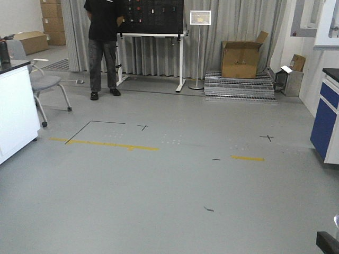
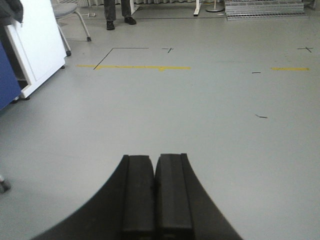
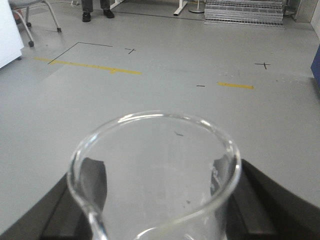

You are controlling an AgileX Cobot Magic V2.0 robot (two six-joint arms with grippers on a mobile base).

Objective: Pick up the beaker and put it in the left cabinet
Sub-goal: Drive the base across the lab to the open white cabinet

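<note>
So the right pincer (image 3: 160,200) was clamped around the beaker (image 3: 152,160), one dark finger (image 3: 270,200) on each side of the glass. The wrist camera looked right over the rim, with the pour spout sitting at about 7 o'clock in that view. The beaker looked empty, just clear glass, held up over the grey floor (image 1: 169,190) rather than resting on any counter.

The left pincer (image 2: 155,170) was closed with nothing in it, both black pads pressed flat against each other and pointing out over the floor.

From the front camera, a strip of yellow tape (image 1: 106,144) ran across the floor at roughly 9 o'clock, with a shorter yellow piece (image 1: 247,158) toward 4 o'clock and some thin black marks between them. A person (image 1: 103,42) in dark clothes stood at 11 o'clock next to a black board on a white frame (image 1: 153,18). A grey chair (image 1: 47,82) sat at 10 o'clock just beside a white counter (image 1: 16,111) at the left edge. At 1 o'clock an open cardboard box (image 1: 241,58) sat on a stack of metal grates (image 1: 238,90), with a sign stand (image 1: 199,47) just left of it. A blue cupboard front (image 1: 324,127) showed at 3 o'clock.
</note>
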